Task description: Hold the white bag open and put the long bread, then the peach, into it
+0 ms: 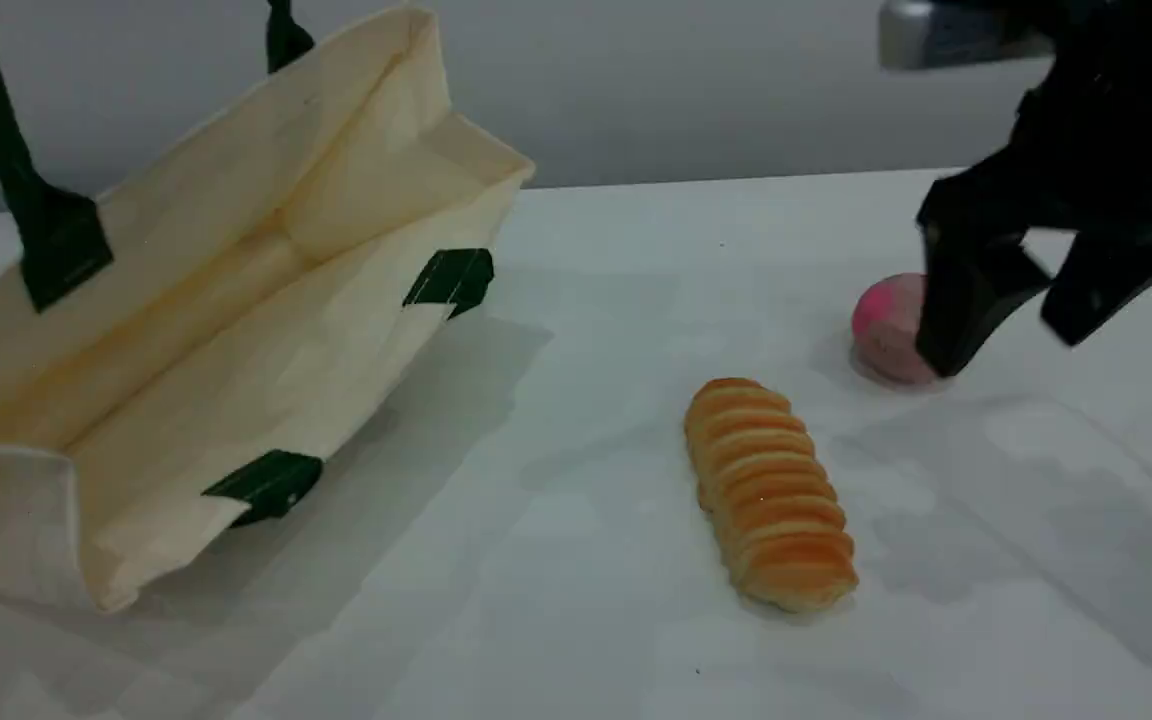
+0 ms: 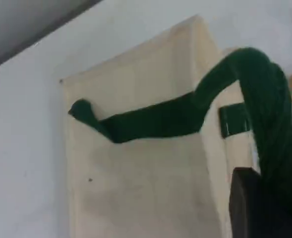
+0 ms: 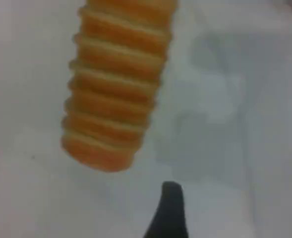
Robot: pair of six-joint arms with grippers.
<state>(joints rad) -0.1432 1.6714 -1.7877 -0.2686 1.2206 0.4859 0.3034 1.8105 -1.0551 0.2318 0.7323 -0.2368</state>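
The white bag [image 1: 236, 330] lies tilted at the left with its mouth gaping toward the middle. One dark green handle [image 1: 6, 150] is pulled up taut out of the top edge. In the left wrist view that handle [image 2: 264, 104] rises from the bag [image 2: 141, 188] to my left gripper [image 2: 267, 198], which is shut on it. The long bread [image 1: 771, 495] lies flat on the table in the middle right. My right gripper [image 1: 1001, 340] hovers open above the table beyond it, one finger covering part of the peach [image 1: 881, 325]. The right wrist view shows the long bread [image 3: 118, 84] ahead of one fingertip [image 3: 170, 203].
The white table [image 1: 586, 620] runs to a far edge against a grey wall [image 1: 686, 90]. The raised handle's other end [image 1: 286, 35] sticks up at the bag's far rim. Green patches [image 1: 451, 280] mark the near side of the bag.
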